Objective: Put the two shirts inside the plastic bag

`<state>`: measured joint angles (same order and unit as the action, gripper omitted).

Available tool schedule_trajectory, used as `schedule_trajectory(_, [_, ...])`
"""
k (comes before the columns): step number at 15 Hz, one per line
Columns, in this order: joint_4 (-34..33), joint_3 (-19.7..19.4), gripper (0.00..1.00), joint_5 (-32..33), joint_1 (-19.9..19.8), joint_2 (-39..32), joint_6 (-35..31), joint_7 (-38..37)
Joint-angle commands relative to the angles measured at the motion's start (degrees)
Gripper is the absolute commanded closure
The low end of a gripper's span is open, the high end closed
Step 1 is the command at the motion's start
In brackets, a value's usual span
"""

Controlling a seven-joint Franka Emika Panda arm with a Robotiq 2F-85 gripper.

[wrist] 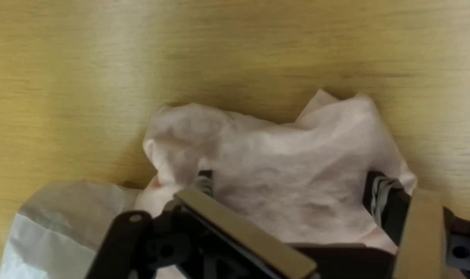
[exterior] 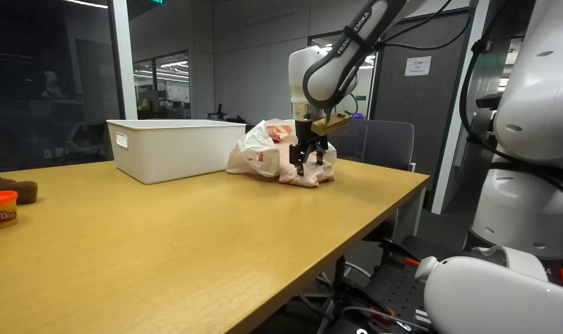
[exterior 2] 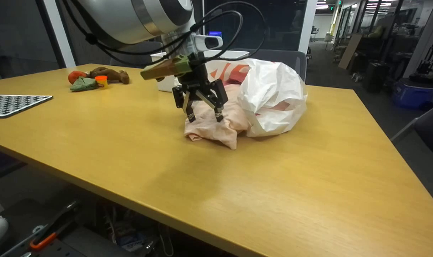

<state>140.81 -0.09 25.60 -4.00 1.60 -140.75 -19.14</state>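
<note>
A pale pink shirt (exterior: 311, 178) lies crumpled on the table at the bag's open side, and part of it runs into the bag. It shows also in an exterior view (exterior 2: 216, 131) and the wrist view (wrist: 289, 155). The white plastic bag (exterior 2: 273, 100) with red print lies beside it, also in an exterior view (exterior: 258, 150) and the wrist view (wrist: 56, 224). A second shirt is not clearly seen; a red patch in the bag could be print or cloth. My gripper (exterior 2: 205, 118) is open, pointing down over the shirt (wrist: 291, 186); I cannot tell whether its fingertips touch it.
A white bin (exterior: 179, 150) stands close beside the bag. A Play-Doh can (exterior 2: 101, 81), a brown plush toy (exterior 2: 111, 75) and a green item (exterior 2: 83, 84) lie farther along the table (exterior: 170, 241). A patterned board (exterior 2: 16, 105) lies near the edge.
</note>
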Motion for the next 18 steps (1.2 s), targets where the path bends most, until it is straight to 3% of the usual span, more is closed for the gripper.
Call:
schedule_trajectory(1, [-5.95, -1.09, 0.27, 0.31, 0.5, -5.91, 0.95, -1.71])
schedule_trajectory(3, [-7.43, -1.79, 0.31, -0.56, 0.88, -7.38, 0.91, -1.41])
schedule_trajectory(11, [-9.53, -3.12, 0.94, -1.36, 1.98, -7.43, 2.65, -2.71])
schedule_trajectory(14, [-8.01, -2.94, 0.97, 1.27, 2.67, -3.53, 1.12, -3.58])
schedule_trajectory(16, [-7.15, -2.57, 0.93, 2.78, 3.0, -0.18, -0.06, -3.86])
schedule_trajectory(18, [-7.01, -2.11, 0.93, 7.37, 3.04, 3.1, -1.63, -5.67])
